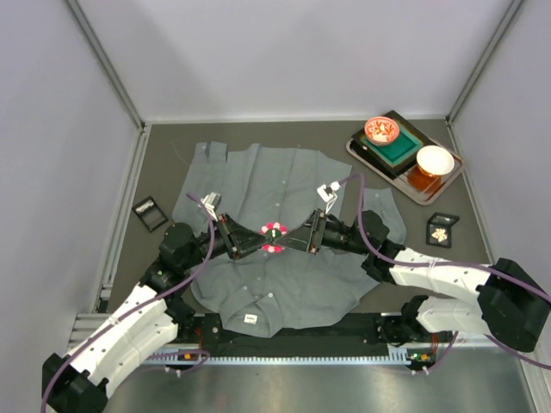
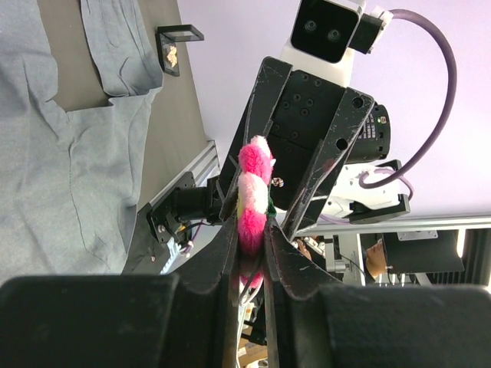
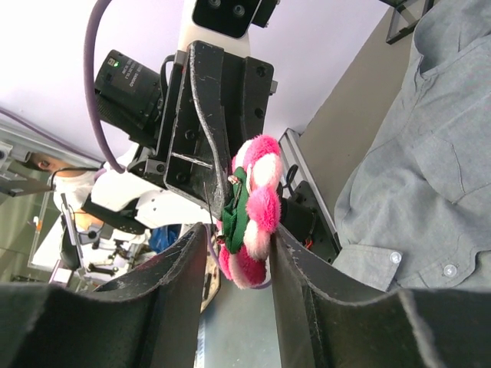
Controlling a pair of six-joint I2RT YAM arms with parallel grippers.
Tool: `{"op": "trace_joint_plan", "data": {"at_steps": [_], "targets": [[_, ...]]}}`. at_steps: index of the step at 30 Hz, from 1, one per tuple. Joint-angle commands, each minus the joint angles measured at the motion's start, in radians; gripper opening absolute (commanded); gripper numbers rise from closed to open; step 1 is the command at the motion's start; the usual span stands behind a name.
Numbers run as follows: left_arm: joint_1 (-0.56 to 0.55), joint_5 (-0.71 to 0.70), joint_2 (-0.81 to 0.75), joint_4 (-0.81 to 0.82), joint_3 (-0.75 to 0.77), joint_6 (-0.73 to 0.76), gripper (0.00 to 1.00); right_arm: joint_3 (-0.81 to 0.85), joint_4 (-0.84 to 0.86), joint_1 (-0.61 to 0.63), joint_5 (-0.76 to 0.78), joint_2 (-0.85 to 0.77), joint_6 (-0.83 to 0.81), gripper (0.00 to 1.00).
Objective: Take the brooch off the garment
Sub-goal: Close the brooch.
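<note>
The brooch (image 1: 274, 236), a fluffy pink and white flower with a green backing, hangs above the middle of the grey garment (image 1: 284, 181). My left gripper (image 1: 258, 241) comes at it from the left and is shut on it. In the left wrist view both fingers press the brooch (image 2: 253, 192) edge-on. My right gripper (image 1: 293, 238) faces it from the right. In the right wrist view the brooch (image 3: 253, 211) sits between that gripper's spread fingers (image 3: 307, 268); one finger touches the pink side and a gap shows on the green side. No cloth hangs from the brooch; the garment (image 3: 430, 176) lies beyond it.
A tray (image 1: 360, 148) at the back right carries a red bowl (image 1: 380, 130), a green box (image 1: 398, 148) and a white bowl (image 1: 435, 159). Small black boxes lie left (image 1: 150, 213) and right (image 1: 442, 230) of the shirt. Enclosure walls stand on three sides.
</note>
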Motion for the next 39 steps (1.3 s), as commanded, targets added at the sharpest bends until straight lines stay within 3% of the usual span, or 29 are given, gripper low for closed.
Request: {"op": "trace_joint_plan", "data": {"at_steps": [1, 12, 17, 27, 39], "targets": [[-0.003, 0.019, 0.007, 0.064, -0.007, 0.001, 0.00, 0.051, 0.078, 0.011, -0.020, 0.018, 0.010, 0.37], [-0.003, 0.025, -0.003, 0.063, -0.016, 0.002, 0.00, 0.048, 0.103, -0.001, -0.027, 0.035, 0.022, 0.37], [-0.003, 0.031, -0.003, 0.067, -0.018, 0.008, 0.00, 0.045, 0.133, -0.004, -0.043, 0.049, 0.043, 0.29], [-0.003, 0.042, -0.007, 0.081, -0.031, 0.012, 0.00, -0.012, 0.310, -0.027, -0.069, 0.092, 0.139, 0.36], [-0.003, 0.043, 0.000, 0.083, -0.038, 0.013, 0.00, -0.023, 0.291, -0.041, -0.063, 0.067, 0.132, 0.42]]}}
